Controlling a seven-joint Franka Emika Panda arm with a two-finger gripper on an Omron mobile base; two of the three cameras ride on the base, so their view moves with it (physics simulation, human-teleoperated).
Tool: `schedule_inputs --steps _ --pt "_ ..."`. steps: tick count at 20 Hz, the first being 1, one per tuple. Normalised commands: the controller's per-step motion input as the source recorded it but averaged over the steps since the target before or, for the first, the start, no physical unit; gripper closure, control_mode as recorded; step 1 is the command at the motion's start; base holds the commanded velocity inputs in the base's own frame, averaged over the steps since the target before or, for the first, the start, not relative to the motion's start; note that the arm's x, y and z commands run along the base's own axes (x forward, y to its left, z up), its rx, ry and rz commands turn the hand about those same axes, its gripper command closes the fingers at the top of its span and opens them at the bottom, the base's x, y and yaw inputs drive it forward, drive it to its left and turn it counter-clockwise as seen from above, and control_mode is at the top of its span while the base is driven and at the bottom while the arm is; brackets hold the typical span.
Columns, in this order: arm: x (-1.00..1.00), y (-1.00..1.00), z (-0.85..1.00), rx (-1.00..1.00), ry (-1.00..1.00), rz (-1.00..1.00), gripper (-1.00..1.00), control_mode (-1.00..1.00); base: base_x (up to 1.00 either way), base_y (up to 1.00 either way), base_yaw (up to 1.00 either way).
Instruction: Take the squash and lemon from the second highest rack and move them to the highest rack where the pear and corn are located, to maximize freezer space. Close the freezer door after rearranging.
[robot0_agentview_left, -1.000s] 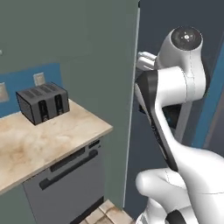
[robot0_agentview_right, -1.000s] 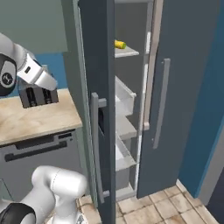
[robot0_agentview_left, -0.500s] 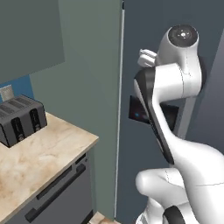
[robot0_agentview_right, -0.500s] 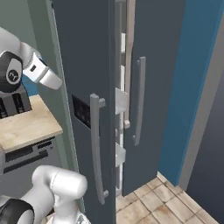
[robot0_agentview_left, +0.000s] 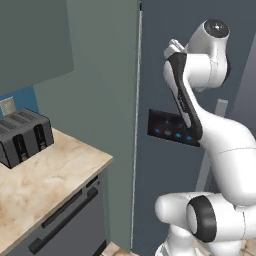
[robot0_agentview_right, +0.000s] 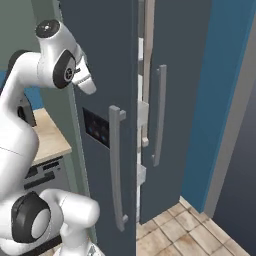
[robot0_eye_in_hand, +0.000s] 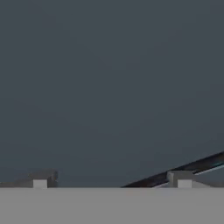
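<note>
no legible txt, fridge door panel (robot0_agentview_left: 172, 128) lights only, unreadable

The gripper (robot0_eye_in_hand: 112, 180) is facing a flat dark grey freezer door (robot0_eye_in_hand: 109, 83), its 2 fingertips (robot0_eye_in_hand: 42, 178) standing wide apart. A dark panel edge (robot0_eye_in_hand: 192, 166) is slanting in close beside the right-hand tip, rising away from it.

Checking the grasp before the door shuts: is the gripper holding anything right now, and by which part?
Nothing is held. In the hand view the gripper faces the flat dark freezer door, its fingertips spread wide with nothing between them.
</note>
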Motion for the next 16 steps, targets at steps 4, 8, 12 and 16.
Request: schedule_inputs --steps 4,8,12,16 --pt "0.99 -0.34 -0.03 0.31 0.00 0.00 -1.00 -1.00 0.00 0.00 0.00" --pt "0.99 -0.21 -0.01 0.21 0.00 0.00 -1.00 -1.00 0.00 0.00 0.00" --pt "1.00 -0.24 -0.11 0.29 0.00 0.00 -1.00 -1.00 0.00 0.00 0.00" --pt "0.89 -0.05 -0.16 0.23 0.00 0.00 -1.00 -1.00 0.00 0.00 0.00"
